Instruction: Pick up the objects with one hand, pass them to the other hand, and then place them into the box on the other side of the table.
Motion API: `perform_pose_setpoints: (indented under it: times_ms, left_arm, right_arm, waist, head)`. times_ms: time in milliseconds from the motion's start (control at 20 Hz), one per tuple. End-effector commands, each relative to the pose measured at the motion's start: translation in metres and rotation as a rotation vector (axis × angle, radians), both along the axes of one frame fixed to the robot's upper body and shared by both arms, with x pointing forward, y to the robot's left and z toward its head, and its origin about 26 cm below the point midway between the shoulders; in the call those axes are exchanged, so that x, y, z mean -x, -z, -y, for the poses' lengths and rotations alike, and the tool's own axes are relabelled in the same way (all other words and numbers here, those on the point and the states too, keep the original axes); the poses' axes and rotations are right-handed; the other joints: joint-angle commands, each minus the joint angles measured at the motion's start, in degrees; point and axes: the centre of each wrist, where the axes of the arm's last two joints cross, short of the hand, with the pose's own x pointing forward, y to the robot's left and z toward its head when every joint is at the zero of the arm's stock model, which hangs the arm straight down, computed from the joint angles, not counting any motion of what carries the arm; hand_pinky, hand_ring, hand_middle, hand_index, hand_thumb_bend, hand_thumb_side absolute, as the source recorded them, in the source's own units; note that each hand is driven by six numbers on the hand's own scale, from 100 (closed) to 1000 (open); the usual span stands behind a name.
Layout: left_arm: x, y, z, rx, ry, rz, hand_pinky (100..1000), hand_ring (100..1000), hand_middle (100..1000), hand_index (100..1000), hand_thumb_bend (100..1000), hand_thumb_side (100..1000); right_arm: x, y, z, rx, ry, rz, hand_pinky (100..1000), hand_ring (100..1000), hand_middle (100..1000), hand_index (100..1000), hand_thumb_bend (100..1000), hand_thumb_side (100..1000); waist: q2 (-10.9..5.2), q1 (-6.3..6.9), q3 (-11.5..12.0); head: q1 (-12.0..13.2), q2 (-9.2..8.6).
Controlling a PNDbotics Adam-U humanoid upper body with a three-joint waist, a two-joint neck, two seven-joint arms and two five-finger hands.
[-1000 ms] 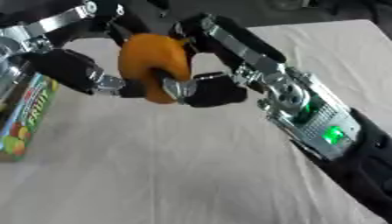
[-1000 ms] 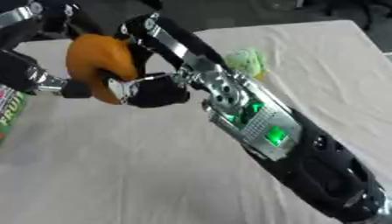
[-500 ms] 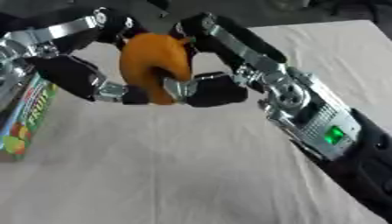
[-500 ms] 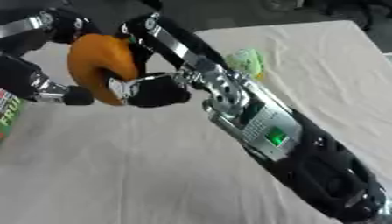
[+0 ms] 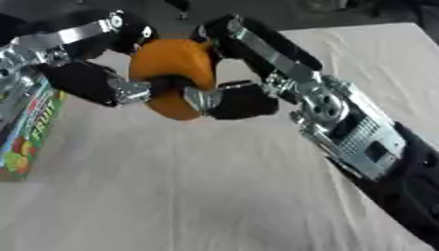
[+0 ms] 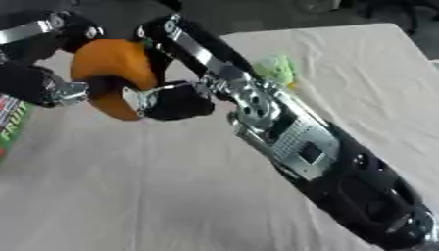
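Left eye view: closed in from upper left since a second ago, the left hand (image 5: pixel 90 81), black fingers now curled against the orange round object (image 5: pixel 174 76); on the other side, clamped on it as before, the right hand (image 5: pixel 236 98), thumb under, fingers over the top. Held aloft above centre-left of the cream tablecloth (image 5: pixel 214 186), both hands touching: handover under way, release by the right not yet made, judging by the grip. Smooth, matte orange skin, rounded like a fruit or toy; at left edge, a glossy printed carton (image 5: pixel 30 130) marked "FRUIT". Right eye view: same clasp at upper left; a crinkly pale-green thing (image 6: pixel 276 68) showing behind the silver-and-black right forearm (image 6: pixel 291 142). Likely target box in sight: the "FRUIT" carton.
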Motion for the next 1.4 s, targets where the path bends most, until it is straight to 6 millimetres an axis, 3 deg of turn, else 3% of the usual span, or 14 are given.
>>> perform_pose_setpoints:
  times_ms: [50,150,250,400,700,750,950,1100,1200,1400]
  left_arm:
    - [0.001,-0.010,-0.001,0.046,-0.012,0.009,530,593,479,518,101,400]
    - [0.002,-0.010,-0.001,0.061,-0.014,0.002,511,575,455,482,100,349]
    - [0.002,-0.010,-0.001,0.072,-0.019,-0.001,495,558,439,461,100,330]
    - [0.002,-0.010,-0.002,0.082,-0.032,0.012,482,549,425,439,100,292]
    - [0.005,-0.012,-0.006,0.086,-0.054,0.046,483,540,396,400,119,247]
    - [0.005,-0.012,-0.008,0.085,-0.056,0.051,483,539,392,397,132,230]
    - [0.006,-0.012,-0.014,0.073,-0.074,0.060,481,538,389,396,188,186]
    - [0.005,-0.011,-0.016,0.064,-0.085,0.059,477,535,383,391,200,177]
    - [0.004,-0.011,-0.018,0.060,-0.093,0.063,472,532,380,388,204,173]
    - [0.003,-0.011,-0.022,0.060,-0.117,0.077,467,528,378,386,215,157]
  right_arm:
    - [0.005,-0.008,0.002,-0.001,-0.010,0.027,591,377,285,477,100,100]
    - [0.005,-0.008,0.002,0.002,-0.008,0.023,591,378,288,479,100,100]
    - [0.005,-0.007,0.002,0.002,-0.004,0.016,593,388,300,489,164,100]
    - [0.004,-0.007,0.003,-0.011,0.023,-0.001,602,411,330,524,356,100]
    - [0.002,-0.006,0.008,-0.044,0.146,-0.024,650,501,448,674,593,100]
    - [0.002,-0.005,0.009,-0.046,0.171,-0.026,664,532,481,711,610,138]
    - [0.001,-0.004,0.012,-0.040,0.257,-0.034,705,629,596,812,568,307]
    - [0.001,-0.004,0.012,-0.026,0.288,-0.032,715,656,622,831,558,424]
    - [0.001,-0.004,0.013,-0.015,0.299,-0.030,715,659,631,835,534,447]
    - [0.000,-0.004,0.018,-0.006,0.318,-0.024,711,654,630,832,559,379]
  waist:
    - [-1.36,-0.06,-0.01]
    - [-1.37,-0.05,-0.03]
    - [-1.37,-0.04,-0.03]
    - [-1.36,-0.03,-0.05]
    - [-1.31,-0.02,0.02]
    - [-1.29,-0.02,0.02]
    - [-1.29,-0.02,0.04]
    - [-1.33,-0.03,0.06]
    - [-1.36,-0.04,0.06]
    - [-1.42,-0.02,0.01]
  head:
    - [0.14,-0.41]
    - [0.15,-0.38]
    - [0.14,-0.30]
    - [0.08,-0.20]
    - [0.27,0.25]
    - [0.31,0.33]
    - [0.53,0.53]
    - [1.04,0.63]
    - [1.59,0.67]
    - [2.32,0.73]
